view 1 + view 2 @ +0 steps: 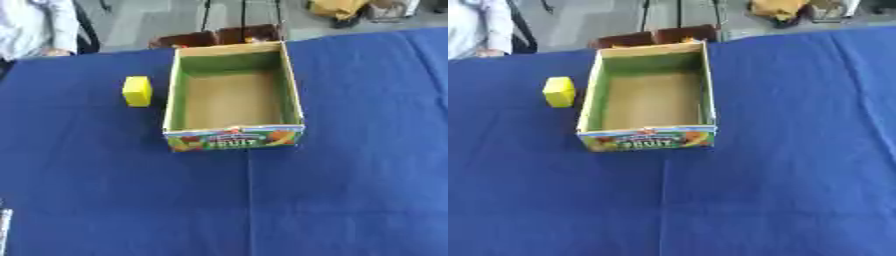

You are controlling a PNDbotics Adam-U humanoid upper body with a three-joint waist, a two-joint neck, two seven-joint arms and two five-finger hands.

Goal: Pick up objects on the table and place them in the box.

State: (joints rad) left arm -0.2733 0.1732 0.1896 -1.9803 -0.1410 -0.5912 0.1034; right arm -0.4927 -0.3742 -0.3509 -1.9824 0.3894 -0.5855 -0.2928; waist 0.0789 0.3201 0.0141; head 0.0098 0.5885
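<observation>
A yellow block [136,91] stands on the blue tablecloth [350,190], just left of the box and apart from it. The cardboard box [234,138] sits open at the middle of the table. It has green inner walls, a bare brown floor and a fruit print on its front wall. Nothing lies inside it. Neither of my hands shows in either view.
Brown cardboard flaps [219,36] stick up just beyond the table's far edge behind the box. A thin grey sliver [4,227] shows at the lower left edge; I cannot make out what it is. Blue cloth spreads right of and in front of the box.
</observation>
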